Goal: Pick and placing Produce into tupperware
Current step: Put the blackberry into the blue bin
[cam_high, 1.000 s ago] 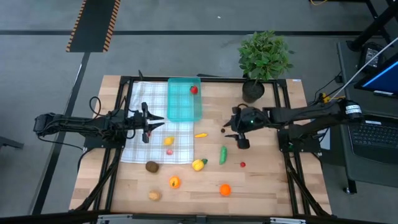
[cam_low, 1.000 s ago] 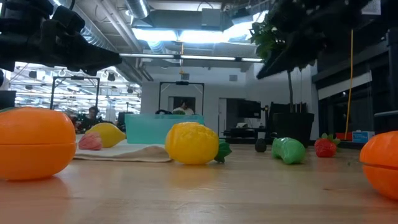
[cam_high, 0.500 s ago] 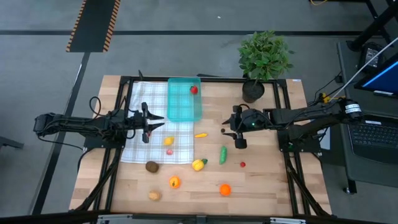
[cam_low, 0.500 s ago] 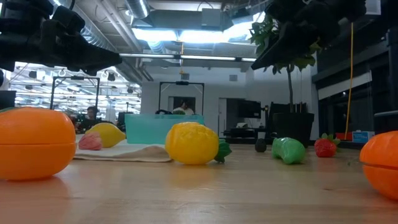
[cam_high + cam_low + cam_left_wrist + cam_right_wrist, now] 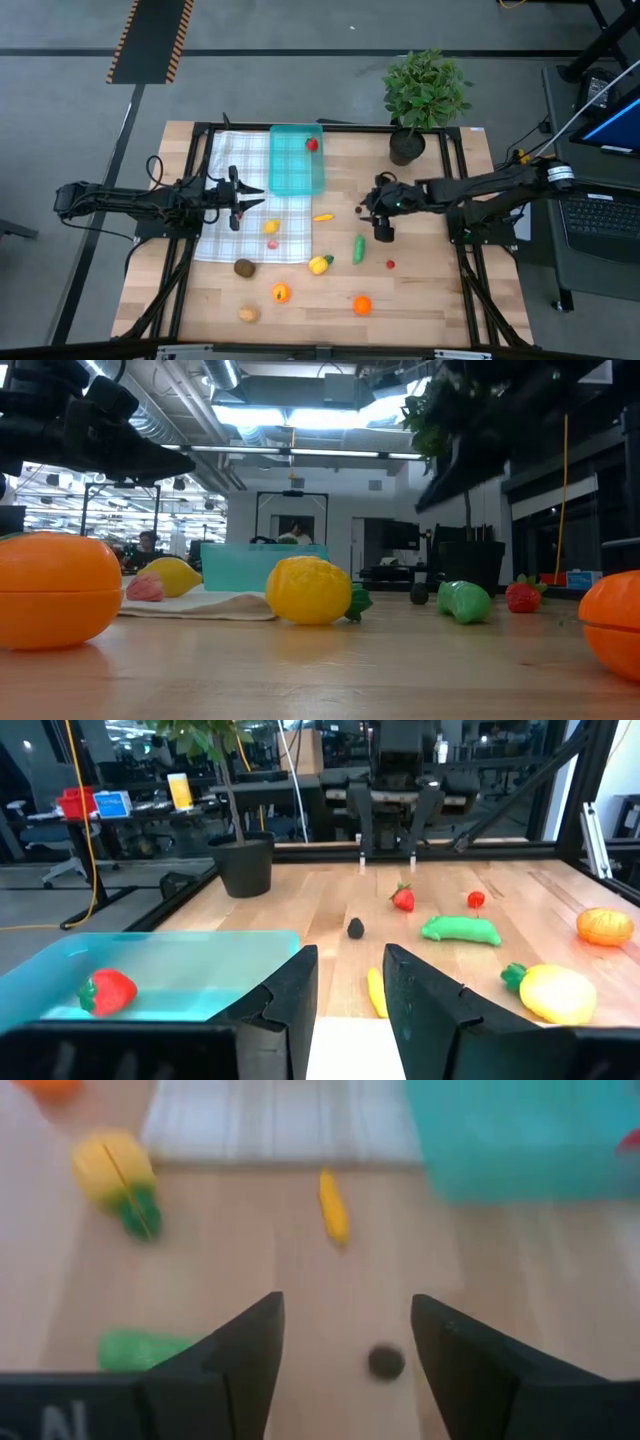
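The teal tupperware [image 5: 296,165] stands at the far middle, mostly on the white checked cloth [image 5: 225,160], with one red piece [image 5: 312,144] in it. Produce lies loose on the table: a yellow piece [image 5: 322,216], a small dark piece [image 5: 359,210], a green elongated piece [image 5: 358,248], a small red one [image 5: 390,264], a yellow-green one [image 5: 320,264] and orange ones [image 5: 362,304]. My right gripper [image 5: 368,206] is open and empty just right of the dark piece [image 5: 385,1362]. My left gripper [image 5: 255,197] is open and empty over the cloth, beside the tupperware [image 5: 150,975].
A potted green plant [image 5: 425,95] stands at the far right. A red strawberry [image 5: 403,898] lies below the right arm. Brown [image 5: 245,267], tan [image 5: 248,314] and orange-yellow [image 5: 281,293] pieces lie near the front; yellow [image 5: 271,227] and pink [image 5: 272,243] pieces lie on the cloth.
My right gripper has come down a little and turned slightly. My left arm and the produce have kept still.
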